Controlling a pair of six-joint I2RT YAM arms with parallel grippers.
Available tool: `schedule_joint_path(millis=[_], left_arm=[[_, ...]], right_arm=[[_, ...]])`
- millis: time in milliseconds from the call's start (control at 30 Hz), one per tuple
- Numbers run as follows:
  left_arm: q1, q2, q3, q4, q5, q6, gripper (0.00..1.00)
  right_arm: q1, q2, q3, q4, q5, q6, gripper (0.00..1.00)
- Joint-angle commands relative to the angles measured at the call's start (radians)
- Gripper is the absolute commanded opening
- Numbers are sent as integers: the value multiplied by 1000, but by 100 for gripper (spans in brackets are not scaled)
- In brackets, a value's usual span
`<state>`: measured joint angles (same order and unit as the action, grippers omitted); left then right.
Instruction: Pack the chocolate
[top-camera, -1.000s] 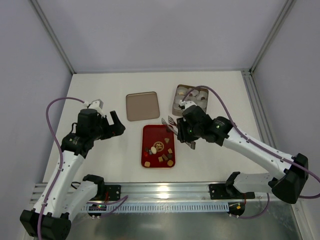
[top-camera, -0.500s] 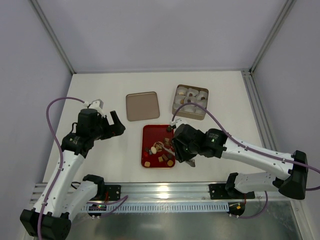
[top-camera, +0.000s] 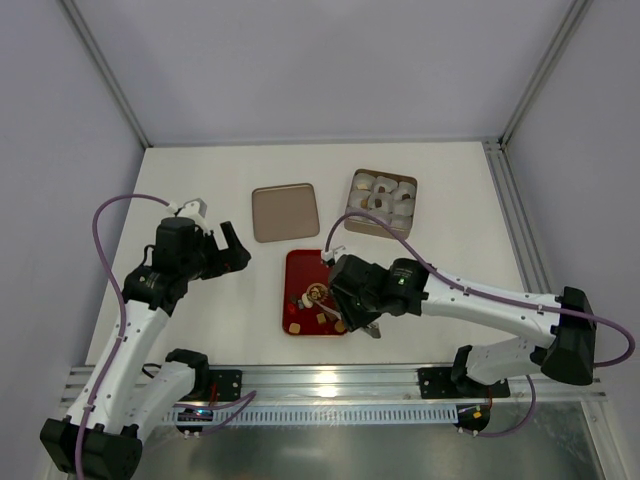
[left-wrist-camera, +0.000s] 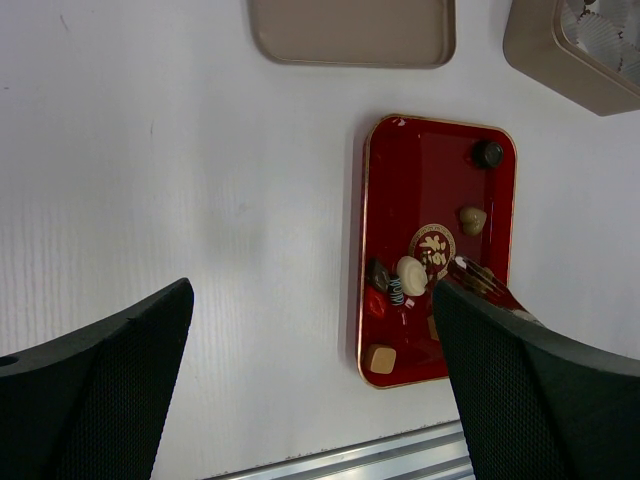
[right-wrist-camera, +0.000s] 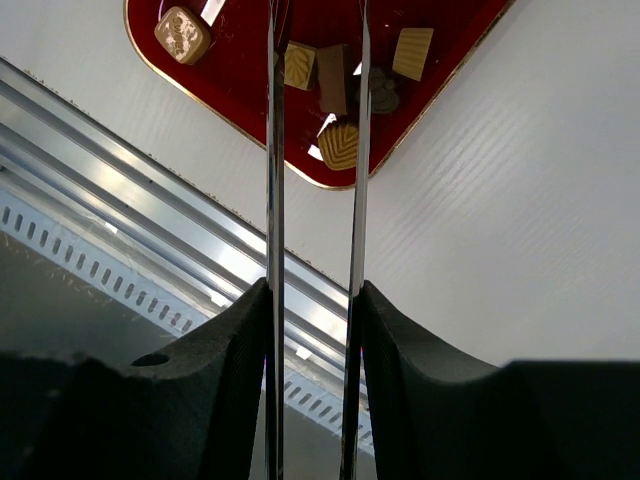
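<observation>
Chocolate (left-wrist-camera: 411, 275) scattered in red tray (left-wrist-camera: 440, 135) (long axis near-to-far).

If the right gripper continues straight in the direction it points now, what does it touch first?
Probably the chocolate on the red tray: the right gripper points at the brown pieces between the thin blades of its tongs. How far above them it is, I cannot tell.

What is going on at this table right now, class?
The right gripper hangs over the near end of the red tray, gripping metal tongs, their thin blades slightly apart above the chocolates. The left gripper waits open off to the side. The box of paper cups sits beyond the tray, with its lid beside it.
</observation>
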<state>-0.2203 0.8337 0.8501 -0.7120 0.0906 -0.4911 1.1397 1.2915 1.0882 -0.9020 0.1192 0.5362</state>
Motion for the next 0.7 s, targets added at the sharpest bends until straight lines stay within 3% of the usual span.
schedule_joint_path(millis=[0,667], left_arm=[[-4,-4,0,14,-3,-6,100],[-2,-4,1,14,0,-3,100]], right_arm=[[23,23,64,21,20,-1,42],[35,100,102,28,33,-12,42]])
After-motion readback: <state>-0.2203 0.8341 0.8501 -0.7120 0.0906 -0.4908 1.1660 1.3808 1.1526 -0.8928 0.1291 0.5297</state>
